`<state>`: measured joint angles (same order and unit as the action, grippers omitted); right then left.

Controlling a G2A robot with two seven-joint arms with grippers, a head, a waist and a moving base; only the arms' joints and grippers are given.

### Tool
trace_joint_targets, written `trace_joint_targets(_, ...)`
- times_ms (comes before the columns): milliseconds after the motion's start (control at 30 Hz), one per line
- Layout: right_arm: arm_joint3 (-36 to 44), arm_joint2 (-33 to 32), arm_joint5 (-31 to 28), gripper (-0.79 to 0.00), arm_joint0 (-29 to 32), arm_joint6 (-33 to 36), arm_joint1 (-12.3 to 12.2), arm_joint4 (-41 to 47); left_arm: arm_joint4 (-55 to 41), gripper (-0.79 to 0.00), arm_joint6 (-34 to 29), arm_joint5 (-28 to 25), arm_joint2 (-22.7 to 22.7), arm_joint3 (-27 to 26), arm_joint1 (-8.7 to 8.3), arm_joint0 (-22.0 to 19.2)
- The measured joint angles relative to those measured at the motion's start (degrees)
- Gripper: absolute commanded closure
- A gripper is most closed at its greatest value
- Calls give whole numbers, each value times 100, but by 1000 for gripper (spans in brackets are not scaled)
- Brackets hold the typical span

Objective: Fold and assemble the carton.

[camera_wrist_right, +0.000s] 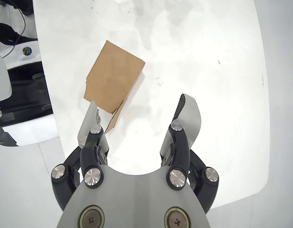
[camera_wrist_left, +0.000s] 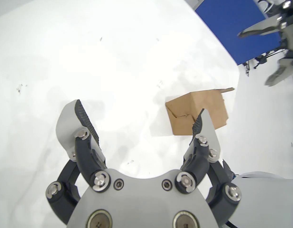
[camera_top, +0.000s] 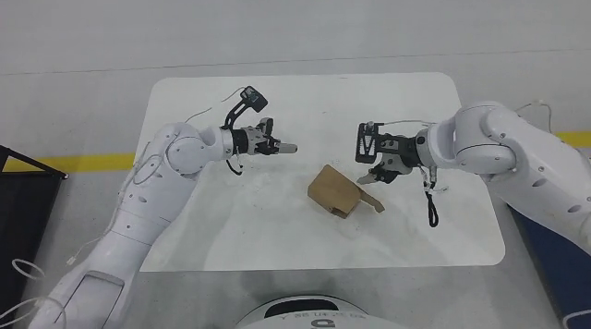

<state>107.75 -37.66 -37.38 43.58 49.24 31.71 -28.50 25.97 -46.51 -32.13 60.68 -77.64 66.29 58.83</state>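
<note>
A small brown carton (camera_top: 339, 192) lies on the white table (camera_top: 231, 227), near the middle toward the front edge. It is folded into a box shape, with one flap sticking out on the side nearest my right arm. My left gripper (camera_top: 288, 148) hangs open over the table, apart from the carton (camera_wrist_left: 196, 112), with nothing between its fingers. My right gripper (camera_top: 371, 155) is open too, just beyond the carton (camera_wrist_right: 113, 79) and not touching it. One right fingertip (camera_wrist_right: 92, 110) overlaps the carton's flap in the right wrist view.
A black stand (camera_top: 23, 200) sits off the table's left side. A blue panel (camera_wrist_left: 229, 20) stands beyond the table's right edge. A yellow floor line (camera_top: 83, 161) runs under the table.
</note>
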Motion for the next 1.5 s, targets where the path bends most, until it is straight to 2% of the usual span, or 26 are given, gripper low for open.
trace_joint_targets(200, -1, 15, -13, -785, -5, 8, 9, 32, 81, -785, 3, 6, -15, 11, 2, -2)
trace_joint_targets(333, -343, 49, -166, -785, 348, -275, -31, 334, 248, -785, 44, 32, 126, -139, -54, 125)
trace_joint_targets(533, -420, 28, -122, -785, 757, 300, -170, 670, 241, -785, -142, -28, 280, -330, -143, 335)
trace_joint_targets(633, -491, -19, 9, -739, 908, 412, -219, 806, 224, -785, -158, -86, 189, -328, -133, 256)
trace_joint_targets(667, -507, -37, 74, -714, 949, 439, -234, 817, 210, -785, -150, -92, 160, -318, -128, 227)
trace_joint_targets(767, -534, -101, 302, -446, 1094, 486, -280, 859, 202, -785, -145, -96, 139, -309, -124, 207)
trace_joint_targets(833, -608, -143, 410, -332, 1213, 427, -308, 911, 203, -785, -145, -96, 141, -309, -124, 210)
trace_joint_targets(967, -894, -150, 510, 0, 1444, 166, -314, 1013, 203, -785, -146, -95, 142, -310, -124, 210)
trace_joint_targets(1333, -875, -924, 619, 0, 1640, -835, -468, 1356, 203, -785, -146, -95, 142, -310, -124, 210)
trace_joint_targets(1500, -252, -1368, 641, 0, 1534, -506, -571, 1149, 203, -785, -146, -95, 142, -310, -124, 210)
